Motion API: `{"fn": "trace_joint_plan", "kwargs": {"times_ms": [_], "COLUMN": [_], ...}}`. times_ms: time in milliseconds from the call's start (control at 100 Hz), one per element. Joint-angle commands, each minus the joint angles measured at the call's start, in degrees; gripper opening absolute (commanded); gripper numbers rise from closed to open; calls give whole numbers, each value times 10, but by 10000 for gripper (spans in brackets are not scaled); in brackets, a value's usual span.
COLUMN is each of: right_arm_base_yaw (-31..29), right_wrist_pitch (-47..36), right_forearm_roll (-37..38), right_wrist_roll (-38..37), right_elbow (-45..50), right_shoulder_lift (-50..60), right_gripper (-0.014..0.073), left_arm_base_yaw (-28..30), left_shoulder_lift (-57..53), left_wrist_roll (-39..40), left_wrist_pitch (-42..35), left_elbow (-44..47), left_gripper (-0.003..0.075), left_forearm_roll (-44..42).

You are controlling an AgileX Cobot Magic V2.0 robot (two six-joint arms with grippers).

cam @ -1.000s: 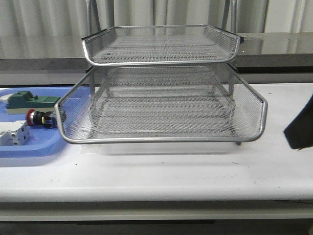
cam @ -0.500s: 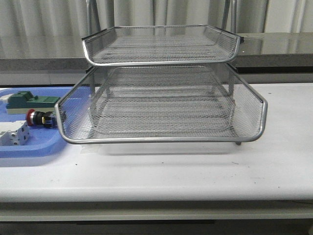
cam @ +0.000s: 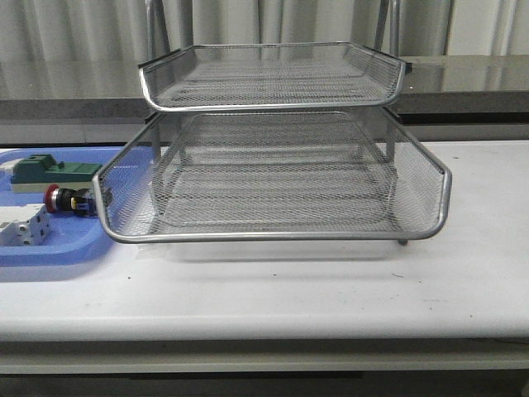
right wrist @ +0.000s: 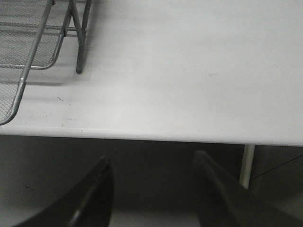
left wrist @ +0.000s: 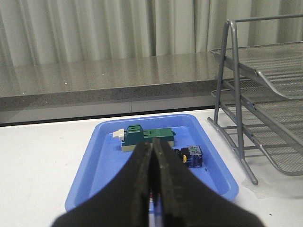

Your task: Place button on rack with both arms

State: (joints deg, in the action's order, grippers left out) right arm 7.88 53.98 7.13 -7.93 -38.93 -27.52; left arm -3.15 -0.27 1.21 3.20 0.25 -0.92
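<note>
Change since earlier: a second ago a black arm part showed at the right edge of the front view; half a second ago it was gone, and it is gone now. Nothing else on the table has shifted.
Button: the small push button with red round cap, black body and blue-and-yellow rear block (cam: 68, 200) lies on its side in the flat blue plastic tray (cam: 50, 248), cap pointing left in the front view, just beside the rack's lower left front corner.
Rack: the silver wire-mesh tiered letter rack with chrome rims (cam: 273, 236) stands mid-table; the two tiers seen from the front hold nothing.
Left gripper: the black left gripper (left wrist: 152, 156) hangs above the near end of the blue tray, fingers pressed together with nothing between them.
Right gripper: the black right gripper (right wrist: 150, 170) hangs higher than the tabletop and off the table's front edge, fingers spread wide, grasping nothing.
Edges and room: the white tabletop (cam: 479, 273) lies bare to the right of the rack and in front of it; the rack's lower rim overhangs the tray's right side.
In the way: a green block with a cream base (cam: 45, 171) lies behind the button, and a white-grey block (cam: 23, 227) in front of it, both in the tray; the rack's chrome leg (left wrist: 239, 123) stands just beside the tray.
</note>
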Motion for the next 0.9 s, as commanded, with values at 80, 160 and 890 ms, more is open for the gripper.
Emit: {"fn": "trace_joint_plan", "kwargs": {"times_ms": [80, 160, 890], "right_arm_base_yaw": [0, 0, 0], "right_wrist_pitch": [-32, -32, -32], "right_forearm_roll": [11, 11, 11], "right_wrist_roll": [0, 0, 0], "right_elbow": [-19, -19, -18], "right_shoulder_lift": [-2, -2, -2], "right_gripper": [109, -1, -68], "left_arm_base_yaw": [-5, -5, -5], "left_shoulder_lift": [-18, -18, -18], "left_wrist_roll": [4, 4, -1], "left_wrist_pitch": [-46, -46, -46], "left_elbow": [19, 19, 19], "left_gripper": [-20, -20, -20], "left_forearm_roll": [0, 0, -21]}}
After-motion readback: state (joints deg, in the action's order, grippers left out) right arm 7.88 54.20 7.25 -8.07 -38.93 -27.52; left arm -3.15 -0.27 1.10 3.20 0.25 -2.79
